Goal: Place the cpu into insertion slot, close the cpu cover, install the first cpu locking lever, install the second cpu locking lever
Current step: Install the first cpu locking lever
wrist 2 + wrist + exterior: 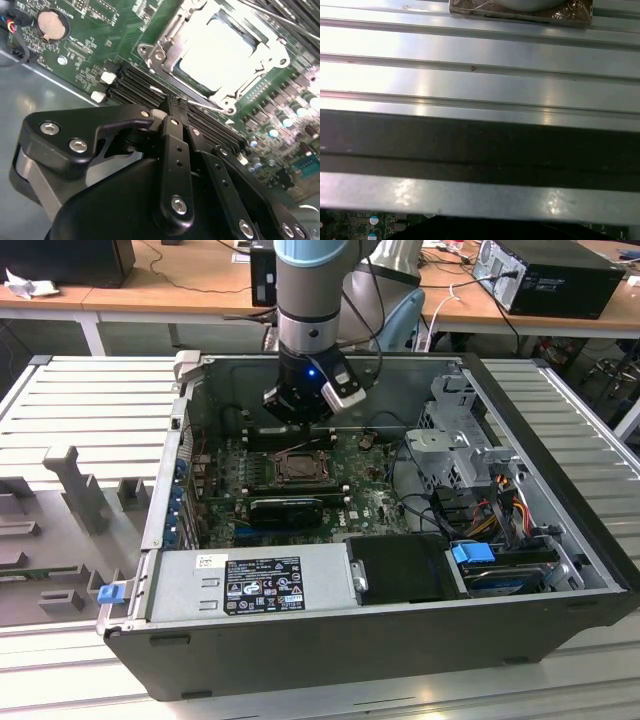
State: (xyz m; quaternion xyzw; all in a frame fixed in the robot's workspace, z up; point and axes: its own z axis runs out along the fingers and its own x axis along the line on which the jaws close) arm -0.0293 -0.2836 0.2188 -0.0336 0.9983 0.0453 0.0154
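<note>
One cpu (pixel 220 47) sits in the insertion slot (pixel 167 67) on the green motherboard (pixel 90 30), cpu cover (pixel 260 82) down around it, mid-board inside the open PC case (pixel 560 540). Claw (pixel 177 102) hangs just beside the socket's edge, fingertips together, holding nothing.

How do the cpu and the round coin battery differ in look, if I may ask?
The cpu is square and pale; the coin battery is round and duller silver. The cpu looks larger than the battery. The metal cpu cover frames the cpu; no such plate covers the battery. Both lie flat on the green motherboard.
</note>
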